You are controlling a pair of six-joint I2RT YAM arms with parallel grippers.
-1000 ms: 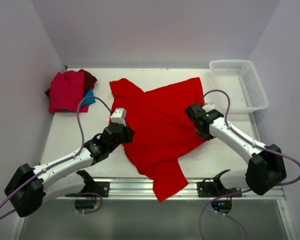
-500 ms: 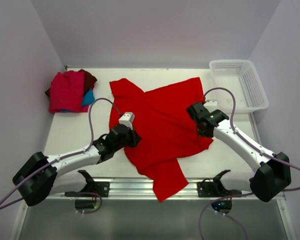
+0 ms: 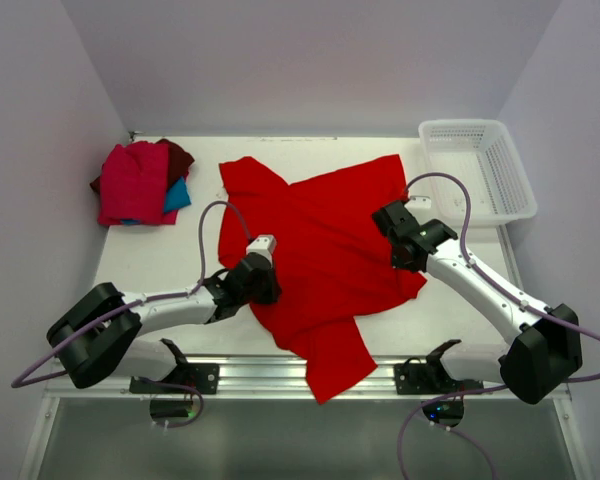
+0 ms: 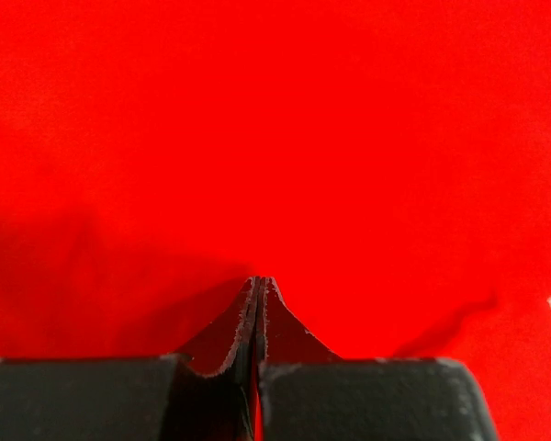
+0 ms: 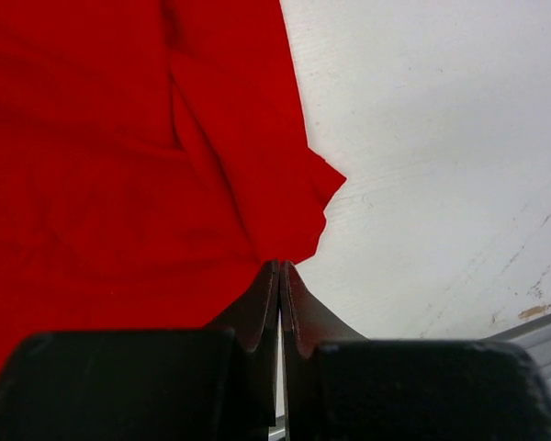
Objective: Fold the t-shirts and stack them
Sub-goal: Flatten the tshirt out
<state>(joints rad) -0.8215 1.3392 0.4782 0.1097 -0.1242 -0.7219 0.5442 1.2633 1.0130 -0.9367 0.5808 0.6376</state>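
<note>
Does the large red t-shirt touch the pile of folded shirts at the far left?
No, a strip of bare white table lies between the large red t-shirt and the folded pile.

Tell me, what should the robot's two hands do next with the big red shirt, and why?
Probably lower the shut left fingers onto the shirt to drag it smooth, and open the right ones to grasp it. The left gripper and right gripper look shut and empty above the red t-shirt, which lies rumpled and crooked, one end hanging past the table at its near edge.
</note>
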